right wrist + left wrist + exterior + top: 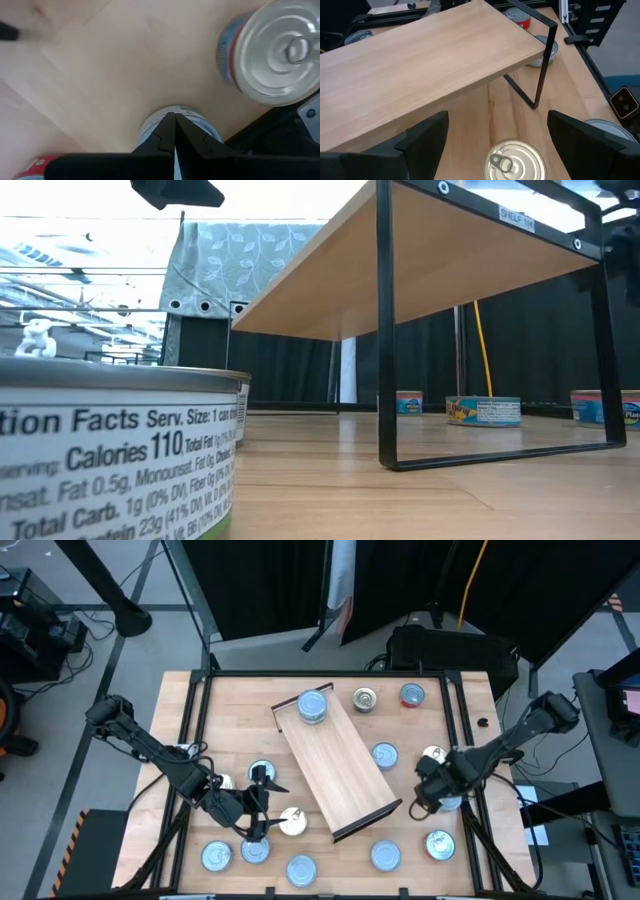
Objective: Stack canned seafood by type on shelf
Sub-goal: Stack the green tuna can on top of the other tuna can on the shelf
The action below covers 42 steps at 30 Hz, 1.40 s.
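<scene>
The shelf (pixel 335 760) is a light-wood board on a thin dark frame, lying slantwise mid-table, with one blue-topped can (pixel 313 707) on its far end. Several more cans stand on the table around it. My left gripper (pixel 267 810) stands open at the near left, its fingers high above the table, aimed toward a silver pull-tab can (pixel 514 160) and clear of it. My right gripper (pixel 432 796) is shut and points down over a blue-white can (pixel 172 116) at the table's right. Whether it touches that can does not show.
Blue-topped cans (pixel 301 869) line the near edge. A silver can (pixel 365 698) and a red-sided one (pixel 412 695) stand at the far edge. Another pull-tab can (pixel 280 50) stands close to my right gripper. A dark rail (pixel 330 674) borders the table.
</scene>
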### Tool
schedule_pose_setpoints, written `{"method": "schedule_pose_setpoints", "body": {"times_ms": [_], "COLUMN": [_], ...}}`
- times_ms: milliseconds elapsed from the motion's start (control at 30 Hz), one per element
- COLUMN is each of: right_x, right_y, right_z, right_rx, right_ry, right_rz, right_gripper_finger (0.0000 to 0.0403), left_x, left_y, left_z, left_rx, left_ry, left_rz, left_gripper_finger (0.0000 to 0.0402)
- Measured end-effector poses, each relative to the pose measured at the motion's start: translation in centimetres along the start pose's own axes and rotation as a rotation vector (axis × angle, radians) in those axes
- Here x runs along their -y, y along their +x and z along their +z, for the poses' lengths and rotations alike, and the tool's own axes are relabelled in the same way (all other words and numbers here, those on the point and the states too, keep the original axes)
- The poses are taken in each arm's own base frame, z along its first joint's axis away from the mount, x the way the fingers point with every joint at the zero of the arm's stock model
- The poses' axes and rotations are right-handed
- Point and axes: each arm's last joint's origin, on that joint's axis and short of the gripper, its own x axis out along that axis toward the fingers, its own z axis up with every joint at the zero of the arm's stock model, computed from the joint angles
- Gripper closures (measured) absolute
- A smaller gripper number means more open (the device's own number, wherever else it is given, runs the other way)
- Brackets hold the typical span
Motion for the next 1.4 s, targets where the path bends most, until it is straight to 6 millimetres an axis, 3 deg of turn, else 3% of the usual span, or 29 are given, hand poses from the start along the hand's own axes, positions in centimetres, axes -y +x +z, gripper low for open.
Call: {"method": "schedule_pose_setpoints", "body": {"times_ms": [233, 600, 1100, 1267, 1400], "right_x": [-1.6, -2.3, -2.7, -2.6, -2.6], "right_y": [1.2, 2.4, 5.0, 5.0, 3.1], "right_z": [-0.6, -1.5, -1.9, -1.9, -1.7], "right_rx": [-0.014, -0.033, 0.003, 0.007, 0.0], "right_ry": [-0.104, -0.186, -0.179, -0.155, -0.14], "right_rz": [-0.036, -0.1, 0.027, 0.031, -0.002], "right_gripper_finger": [0.0403, 0.0403, 0.0402, 0.0402, 0.0402], "left_x": [0.0, 0.0, 0.0, 0.0, 0.1], "left_y": [0.0, 0.0, 0.0, 0.0, 0.0], "left_z": [0.0, 0.1, 0.2, 0.2, 0.2], "left_rx": [0.001, 0.006, 0.014, 0.016, 0.021], "left_ry": [-0.005, -0.008, -0.013, -0.014, -0.017], "left_rz": [0.0, -0.001, -0.003, -0.004, -0.005], "left_gripper_finger": [0.0063, 0.0063, 0.0063, 0.0063, 0.0063]}}
